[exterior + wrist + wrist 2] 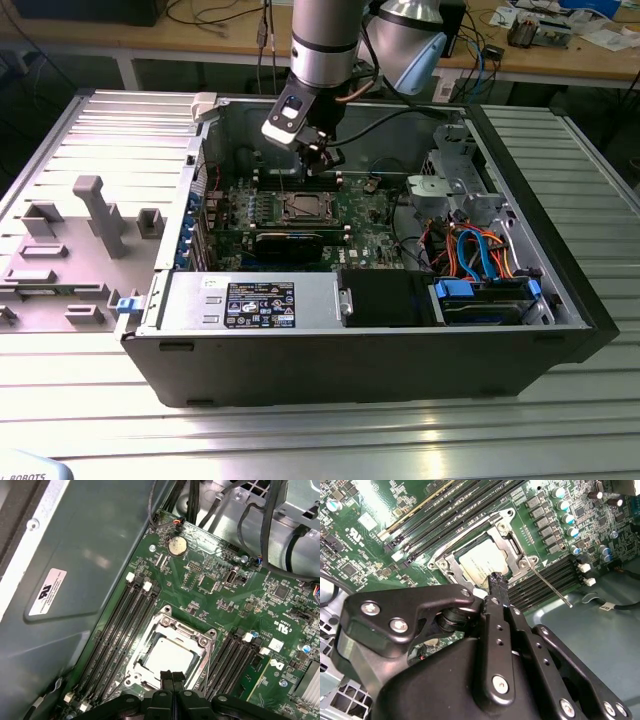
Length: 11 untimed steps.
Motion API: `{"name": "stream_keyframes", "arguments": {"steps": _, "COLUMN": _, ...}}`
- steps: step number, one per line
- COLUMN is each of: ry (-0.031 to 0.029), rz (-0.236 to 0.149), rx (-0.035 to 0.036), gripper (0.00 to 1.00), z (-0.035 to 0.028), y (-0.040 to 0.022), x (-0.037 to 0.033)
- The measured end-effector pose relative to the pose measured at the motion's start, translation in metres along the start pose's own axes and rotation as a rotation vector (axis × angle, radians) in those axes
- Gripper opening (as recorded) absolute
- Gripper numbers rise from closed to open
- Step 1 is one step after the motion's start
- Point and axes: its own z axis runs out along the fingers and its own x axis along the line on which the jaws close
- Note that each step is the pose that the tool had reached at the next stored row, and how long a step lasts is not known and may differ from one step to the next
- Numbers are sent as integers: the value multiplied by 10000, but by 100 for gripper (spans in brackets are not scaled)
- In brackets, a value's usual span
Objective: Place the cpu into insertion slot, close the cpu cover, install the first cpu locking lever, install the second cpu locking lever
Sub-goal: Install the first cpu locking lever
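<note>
Evidently the cpu (167,657) lay flat in the insertion slot (131,677), metal top up — square, so no long axis, edges parallel to the memory slots (120,630). The cpu cover (184,630) framed it, probably pinning it down. The gripper (170,676), fingers pressed together and holding nothing, hung over the socket's edge.

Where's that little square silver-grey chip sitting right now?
In the first wrist view the small square silver-grey chip sits in the socket on the green circuit board, between black memory slots, just beyond the gripper.
</note>
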Motion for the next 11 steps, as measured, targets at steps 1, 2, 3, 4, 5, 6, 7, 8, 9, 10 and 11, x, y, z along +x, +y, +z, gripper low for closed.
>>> {"name": "stream_keyframes", "arguments": {"steps": 1, "ry": 0, "rz": -25, "rx": 0, "gripper": 11, "z": 0, "y": 0, "x": 0}}
{"name": "stream_keyframes", "arguments": {"steps": 2, "ry": 1, "rz": -43, "rx": 1, "gripper": 11, "z": 0, "y": 0, "x": -1}}
{"name": "stream_keyframes", "arguments": {"steps": 3, "ry": 1, "rz": -59, "rx": 2, "gripper": 11, "z": 0, "y": -1, "x": -1}}
{"name": "stream_keyframes", "arguments": {"steps": 4, "ry": 1, "rz": -92, "rx": 4, "gripper": 11, "z": 0, "y": -1, "x": -2}}
{"name": "stream_keyframes", "arguments": {"steps": 5, "ry": 2, "rz": -113, "rx": 5, "gripper": 11, "z": 0, "y": -1, "x": -2}}
{"name": "stream_keyframes", "arguments": {"steps": 6, "ry": 1, "rz": -130, "rx": 6, "gripper": 11, "z": 0, "y": -1, "x": -2}}
{"name": "stream_keyframes", "arguments": {"steps": 7, "ry": 2, "rz": -158, "rx": 7, "gripper": 11, "z": 0, "y": -2, "x": -3}}
{"name": "stream_keyframes", "arguments": {"steps": 8, "ry": 2, "rz": -187, "rx": 9, "gripper": 11, "z": 0, "y": -2, "x": -4}}
{"name": "stream_keyframes", "arguments": {"steps": 9, "ry": 2, "rz": -208, "rx": 10, "gripper": 11, "z": 0, "y": -2, "x": -5}}
{"name": "stream_keyframes", "arguments": {"steps": 10, "ry": 2, "rz": -224, "rx": 11, "gripper": 11, "z": 0, "y": -2, "x": -5}}
{"name": "stream_keyframes", "arguments": {"steps": 11, "ry": 2, "rz": -240, "rx": 12, "gripper": 11, "z": 0, "y": -3, "x": -5}}
